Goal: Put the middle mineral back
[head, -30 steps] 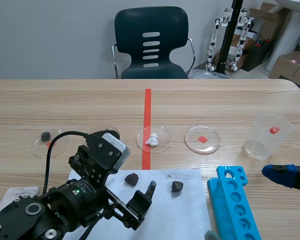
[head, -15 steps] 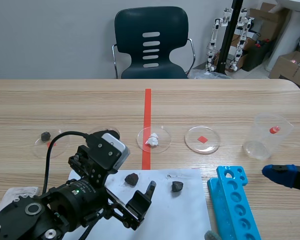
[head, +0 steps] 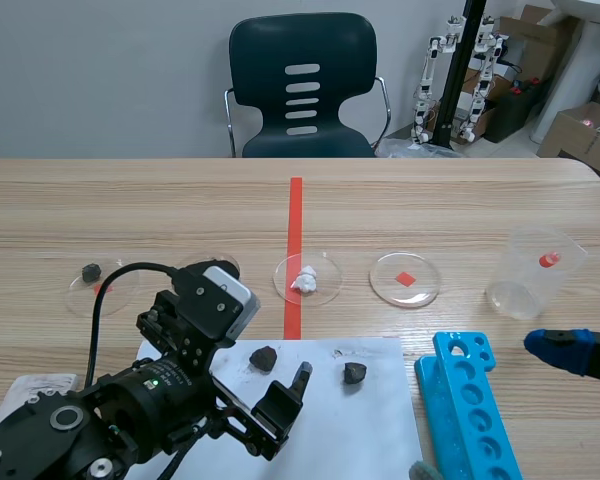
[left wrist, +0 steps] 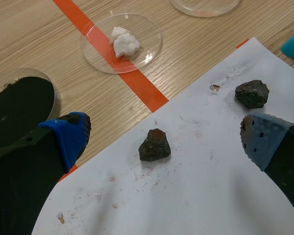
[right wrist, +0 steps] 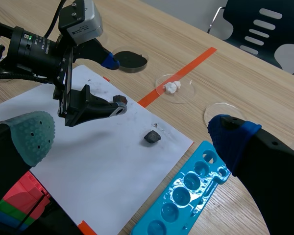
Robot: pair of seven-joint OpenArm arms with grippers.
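left gripper (left wrist: 164, 139): released, fingers wide apart, hanging low over the white paper (head: 325, 435); it grasps nothing.
brown rock (left wrist: 154, 145): lies on the paper, near the edge closest to the orange tape, between the two left fingers and touching neither; the blue pad (left wrist: 68, 138) is on one side and the grey pad (left wrist: 262, 142) on the other.
rock direction: a lumpy piece, slightly longer than wide; the long axis runs ahead of the gripper, with the narrower end toward the tape line.
dark rock (left wrist: 252, 93): also on the paper, well apart from the brown one, just ahead of the grey pad.
dish with white pieces (left wrist: 147, 46): on the tape line, ahead of the left gripper; white lumps (left wrist: 123, 41) lie inside.
other dishes: one with a black inside (left wrist: 19, 110) is beside the blue pad; one with a red square (head: 420, 290) is further right.
right gripper (right wrist: 132, 133): released, fingers wide apart, raised at the right side, holding nothing.
blue tray (right wrist: 186, 196): just beside the paper, under the right gripper.
cup (head: 535, 272): clear, upright, near the right table edge.
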